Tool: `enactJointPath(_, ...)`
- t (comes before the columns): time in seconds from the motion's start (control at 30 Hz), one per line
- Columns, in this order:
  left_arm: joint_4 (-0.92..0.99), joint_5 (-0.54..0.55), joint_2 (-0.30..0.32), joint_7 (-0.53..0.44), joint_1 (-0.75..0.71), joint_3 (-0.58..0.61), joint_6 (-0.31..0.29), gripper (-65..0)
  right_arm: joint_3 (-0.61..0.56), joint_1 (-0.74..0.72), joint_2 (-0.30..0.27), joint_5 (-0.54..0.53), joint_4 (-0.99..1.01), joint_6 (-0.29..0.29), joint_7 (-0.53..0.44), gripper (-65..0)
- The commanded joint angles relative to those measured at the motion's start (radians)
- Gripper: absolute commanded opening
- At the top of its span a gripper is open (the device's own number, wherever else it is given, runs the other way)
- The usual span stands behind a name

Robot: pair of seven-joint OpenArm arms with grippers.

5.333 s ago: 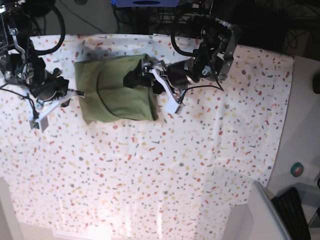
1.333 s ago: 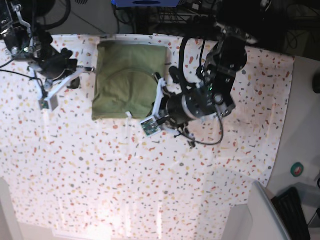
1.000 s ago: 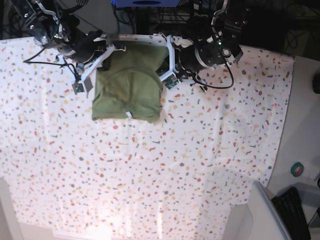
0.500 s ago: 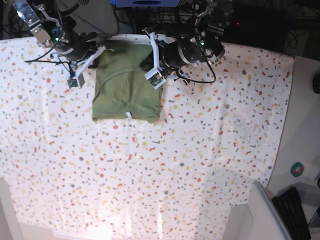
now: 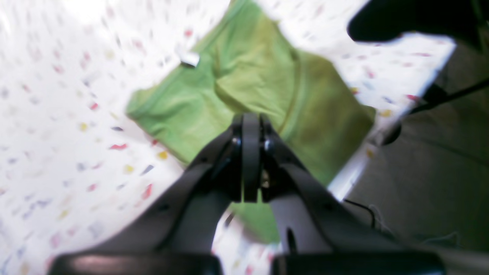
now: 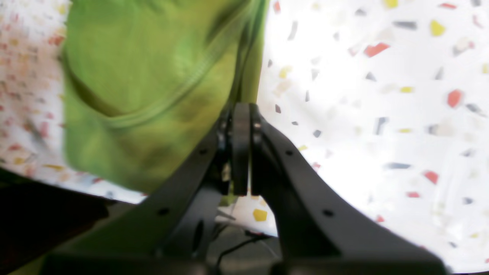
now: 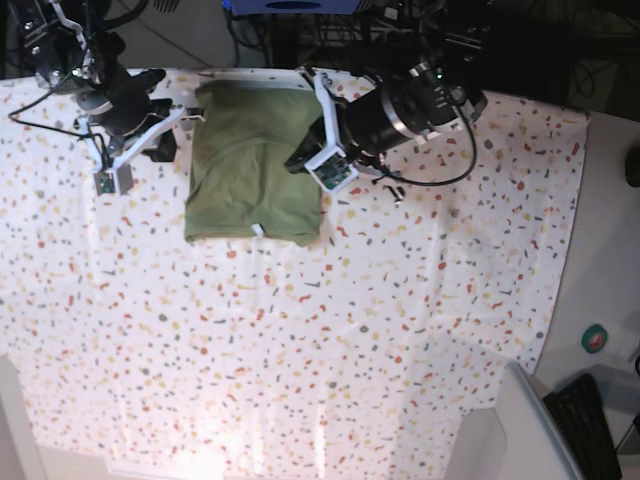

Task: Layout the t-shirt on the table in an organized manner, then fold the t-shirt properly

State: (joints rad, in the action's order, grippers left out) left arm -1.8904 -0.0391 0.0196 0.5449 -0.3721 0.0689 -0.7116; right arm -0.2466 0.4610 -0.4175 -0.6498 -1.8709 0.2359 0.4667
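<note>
Both end effectors – left [image 5: 246, 126], right [image 6: 240, 114] – closed, empty, by t-shirt [image 7: 255, 165].

Left gripper [image 5: 251, 126] jaws pressed together, arm reaching in from the far edge, right gripper [image 6: 240, 114] likewise closed, arm angled inward opposite, both empty

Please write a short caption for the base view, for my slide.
Folded olive t-shirt lies at the far edge of the speckled table, with the shut left pincer and right pincer flanking it.
</note>
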Motion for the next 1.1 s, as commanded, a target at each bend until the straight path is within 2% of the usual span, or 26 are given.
enactJointPath(0.0,-0.03,-0.002,0.006,-0.009,-0.018,-0.056,0.014,-65.0,0.02,0.003,-0.007,-0.003,-0.048,-0.011,-0.001,-65.0)
enactJointPath(0.1,-0.011,0.0,0.004,-0.009,-0.061,-0.238,0.014,-65.0,-0.029,-0.003,0.002,-0.005,-0.08,-0.013,0.01,-65.0)
enactJointPath(0.27,0.137,0.011,0.004,-0.009,-0.072,-0.544,0.014,-65.0,-0.132,-0.055,0.05,-0.005,-0.039,-0.014,0.008,-65.0)
enactJointPath(0.3,0.162,0.037,0.004,-0.009,-0.071,-0.601,0.014,-65.0,-0.138,-0.061,0.056,-0.005,-0.028,-0.019,0.008,-65.0)
enactJointPath(0.37,0.208,0.14,0.013,-0.009,-0.072,-0.728,0.014,-65.0,-0.133,-0.071,0.062,-0.005,0.009,-0.063,0.008,-65.0)
enactJointPath(0.47,0.262,0.301,0.064,-0.009,-0.092,-0.848,0.014,-65.0,-0.101,-0.081,0.087,-0.005,0.081,-0.109,0.007,-65.0)
enactJointPath(0.57,0.286,0.393,0.105,-0.009,-0.123,-0.88,0.014,-65.0,-0.059,-0.084,0.105,-0.005,0.15,-0.174,0.007,-65.0)
enactJointPath(0.7,0.291,0.405,0.112,-0.009,-0.141,-0.886,0.014,-65.0,-0.018,-0.086,0.134,-0.003,0.227,-0.217,0.007,-65.0)
enactJointPath(0.77,0.289,0.405,0.112,-0.009,-0.143,-0.886,0.014,-65.0,-0.012,-0.09,0.139,-0.003,0.259,-0.218,-0.001,-65.0)
enactJointPath(0.9,0.291,0.405,0.107,-0.009,-0.144,-0.881,0.014,-65.0,-0.021,-0.097,0.131,-0.003,0.304,-0.218,-0.09,-65.0)
enactJointPath(1.07,0.291,0.405,0.104,-0.009,-0.144,-0.884,0.014,-65.0,-0.012,-0.063,0.128,-0.003,0.228,-0.218,-0.096,-65.0)
